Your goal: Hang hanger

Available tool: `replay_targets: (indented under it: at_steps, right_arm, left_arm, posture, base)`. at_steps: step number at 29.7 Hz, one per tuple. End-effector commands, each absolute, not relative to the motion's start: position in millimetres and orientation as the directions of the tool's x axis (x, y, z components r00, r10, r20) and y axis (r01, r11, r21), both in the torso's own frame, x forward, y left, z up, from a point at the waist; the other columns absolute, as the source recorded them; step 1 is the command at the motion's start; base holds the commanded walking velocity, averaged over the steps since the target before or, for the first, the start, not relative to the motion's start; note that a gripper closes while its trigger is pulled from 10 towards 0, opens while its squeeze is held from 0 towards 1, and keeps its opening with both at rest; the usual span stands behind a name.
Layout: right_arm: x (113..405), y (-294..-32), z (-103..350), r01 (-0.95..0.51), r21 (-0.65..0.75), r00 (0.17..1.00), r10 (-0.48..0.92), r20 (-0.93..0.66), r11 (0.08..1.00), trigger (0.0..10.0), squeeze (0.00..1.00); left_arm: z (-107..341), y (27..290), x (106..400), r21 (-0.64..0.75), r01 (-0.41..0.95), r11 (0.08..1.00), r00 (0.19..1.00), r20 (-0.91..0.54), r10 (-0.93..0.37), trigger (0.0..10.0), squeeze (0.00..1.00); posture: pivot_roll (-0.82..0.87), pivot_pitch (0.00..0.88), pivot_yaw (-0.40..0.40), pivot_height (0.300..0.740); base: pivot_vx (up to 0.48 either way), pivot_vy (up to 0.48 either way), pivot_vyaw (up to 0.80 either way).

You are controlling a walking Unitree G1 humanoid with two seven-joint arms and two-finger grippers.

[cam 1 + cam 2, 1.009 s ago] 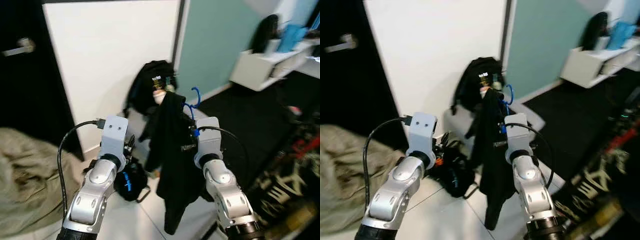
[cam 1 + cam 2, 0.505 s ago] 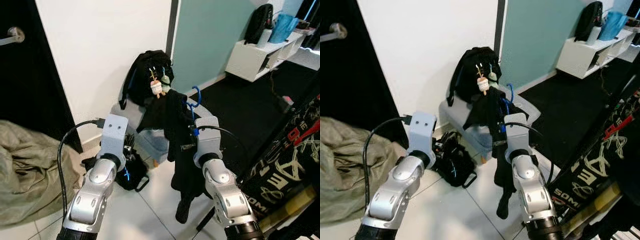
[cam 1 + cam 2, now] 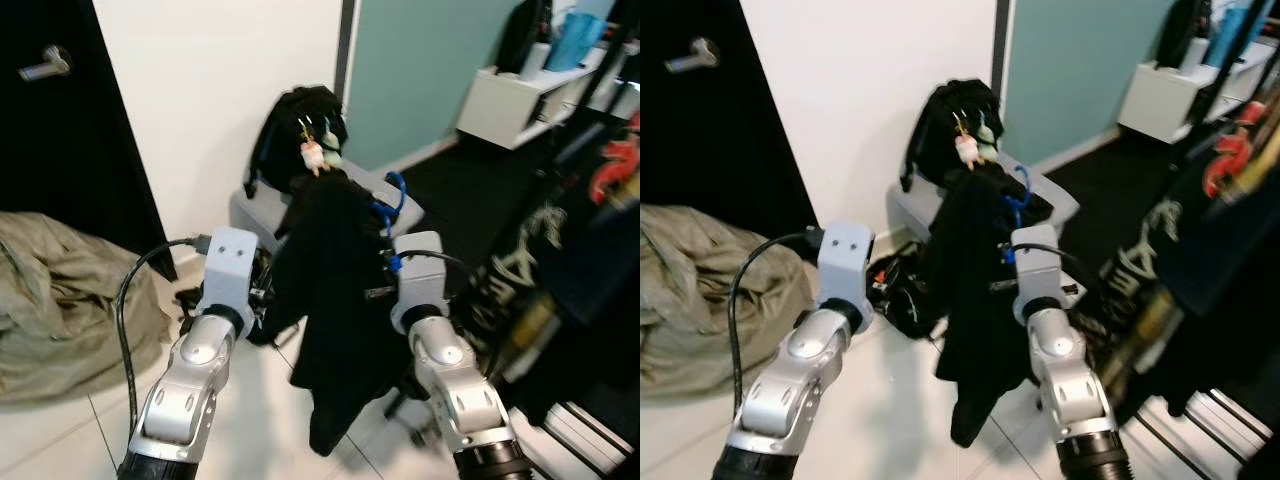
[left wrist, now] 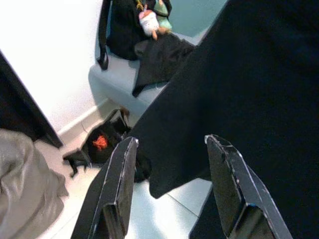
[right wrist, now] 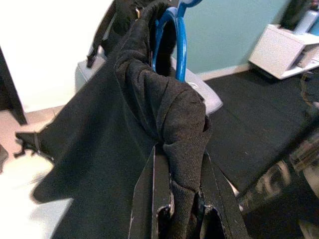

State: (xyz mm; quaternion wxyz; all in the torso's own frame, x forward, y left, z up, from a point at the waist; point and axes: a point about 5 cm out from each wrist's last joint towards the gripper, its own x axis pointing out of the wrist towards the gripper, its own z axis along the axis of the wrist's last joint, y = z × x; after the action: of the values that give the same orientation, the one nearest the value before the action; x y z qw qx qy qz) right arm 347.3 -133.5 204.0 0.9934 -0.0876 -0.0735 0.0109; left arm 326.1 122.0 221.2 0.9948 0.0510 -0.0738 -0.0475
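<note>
Now dark clothes (image 3: 570, 240) loom nearer the right pincer's (image 5: 179, 199) hanger (image 5: 172, 37).

Two silver arms reach forward, each ending in one tool: the left tool (image 4: 169, 191) and the right tool (image 5: 178, 199). One blue hanger (image 3: 390, 205) carries one black garment (image 3: 335, 310). One black backpack (image 3: 295, 135) leans on the wall, with two small plush charms (image 3: 318, 152) hanging from it. One grey box (image 3: 255, 212) sits on the floor. One olive beanbag (image 3: 65, 300) lies beside one black door (image 3: 60, 120).

Blue hanger (image 5: 175, 37) under draped black garment (image 3: 335, 300)
</note>
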Motion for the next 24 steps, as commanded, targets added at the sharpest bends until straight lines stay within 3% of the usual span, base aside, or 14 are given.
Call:
replay_targets:
  at_steps: [1, 10, 24]
  right_arm:
    - [345.1, -126.9, 211.7, -0.025, -0.160, 0.979, 0.056, 0.194, 0.987, 10.0, 0.00]
    - [345.6, -127.1, 210.8, -0.027, -0.163, 0.981, 0.057, 0.187, 0.986, 10.0, 0.00]
    - [347.0, -127.7, 210.9, -0.026, -0.163, 0.981, 0.056, 0.186, 0.986, 10.0, 0.00]
  left_arm:
    - [211.8, 124.6, 323.6, 0.100, 0.080, 0.992, 0.990, 0.112, -0.091, 10.0, 0.00]
    - [211.4, 124.7, 323.7, 0.099, 0.080, 0.992, 0.990, 0.111, -0.091, 10.0, 0.00]
    - [211.2, 122.9, 324.2, 0.098, 0.090, 0.991, 0.989, 0.106, -0.100, 10.0, 0.00]
  posture:
    - [-0.04, 0.198, -0.059, 0.740]
    - [-0.04, 0.195, -0.059, 0.740]
    - [-0.04, 0.184, -0.060, 0.740]
  base:
    - [-0.480, 0.000, 0.00]
    - [-0.480, 0.000, -0.13]
    - [0.000, 0.000, -0.77]
